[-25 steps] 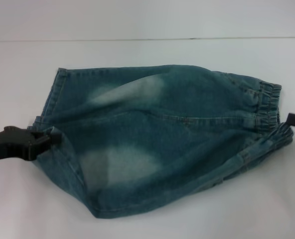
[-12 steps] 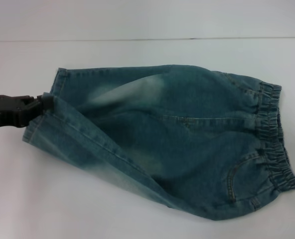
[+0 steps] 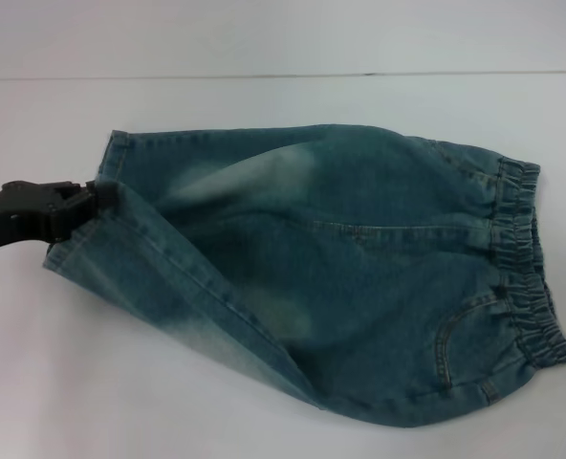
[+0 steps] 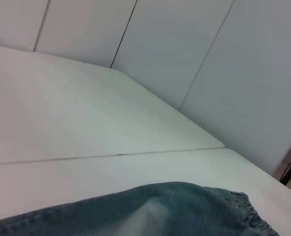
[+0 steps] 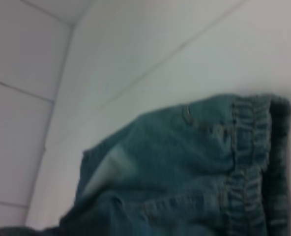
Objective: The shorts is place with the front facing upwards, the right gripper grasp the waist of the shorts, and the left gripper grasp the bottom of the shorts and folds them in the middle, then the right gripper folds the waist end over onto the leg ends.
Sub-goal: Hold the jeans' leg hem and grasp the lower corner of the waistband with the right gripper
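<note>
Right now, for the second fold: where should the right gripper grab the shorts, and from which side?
Grip the gathered waistband mid-span, probably coming in from the robot's right, where it lies exposed flat on the table. The waistband is spread open, so pinch both layers. The left gripper is at the hem end; the right gripper is out of view.

One pair of shorts on one white table. One gripper in the head view, the left gripper. One gathered waistband, two pale faded patches.
</note>
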You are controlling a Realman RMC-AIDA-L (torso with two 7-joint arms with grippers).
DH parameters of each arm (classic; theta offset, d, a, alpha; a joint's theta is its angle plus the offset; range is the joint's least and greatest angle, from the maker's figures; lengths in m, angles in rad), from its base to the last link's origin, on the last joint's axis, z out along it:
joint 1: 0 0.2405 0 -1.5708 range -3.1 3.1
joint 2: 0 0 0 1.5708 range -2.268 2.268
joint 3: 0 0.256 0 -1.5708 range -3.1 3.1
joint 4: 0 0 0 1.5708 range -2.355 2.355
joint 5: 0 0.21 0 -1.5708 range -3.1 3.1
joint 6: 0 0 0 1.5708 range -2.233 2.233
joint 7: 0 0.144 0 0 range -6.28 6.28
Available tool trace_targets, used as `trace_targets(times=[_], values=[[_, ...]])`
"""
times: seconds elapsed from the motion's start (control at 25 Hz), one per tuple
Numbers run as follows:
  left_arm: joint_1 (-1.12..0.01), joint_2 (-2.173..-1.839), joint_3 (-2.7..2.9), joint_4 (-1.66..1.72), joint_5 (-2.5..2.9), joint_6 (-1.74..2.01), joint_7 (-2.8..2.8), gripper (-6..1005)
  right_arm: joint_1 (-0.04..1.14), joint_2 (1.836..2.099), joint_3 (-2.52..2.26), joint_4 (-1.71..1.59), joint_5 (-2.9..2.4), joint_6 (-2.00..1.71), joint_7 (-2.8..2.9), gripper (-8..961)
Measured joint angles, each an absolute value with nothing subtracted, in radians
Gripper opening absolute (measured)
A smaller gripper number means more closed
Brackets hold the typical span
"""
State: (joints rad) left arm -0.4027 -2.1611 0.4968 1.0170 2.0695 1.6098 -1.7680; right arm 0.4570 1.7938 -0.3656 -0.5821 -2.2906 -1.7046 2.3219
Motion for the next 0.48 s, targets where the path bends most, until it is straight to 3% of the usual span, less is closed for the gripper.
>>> trace_targets(times=[0.04,0.28,0.48], values=[[-0.404,-2.161,0.501,1.014,2.069,1.604,-1.768,55,0.471,1.793,-0.373,-0.582,-2.318,-1.705,2.335,347],[-0.410,-2.152,0.514,1.000,2.073,1.576,-1.768,55,0.528,1.799,-0.406,-0.560,-2.401,-1.707,2.359,599],[-0.415,-2.147,0.514,1.002,2.074,1.579,-1.771,54,0.521,1.800,-0.403,-0.554,-2.397,-1.707,2.359,703]])
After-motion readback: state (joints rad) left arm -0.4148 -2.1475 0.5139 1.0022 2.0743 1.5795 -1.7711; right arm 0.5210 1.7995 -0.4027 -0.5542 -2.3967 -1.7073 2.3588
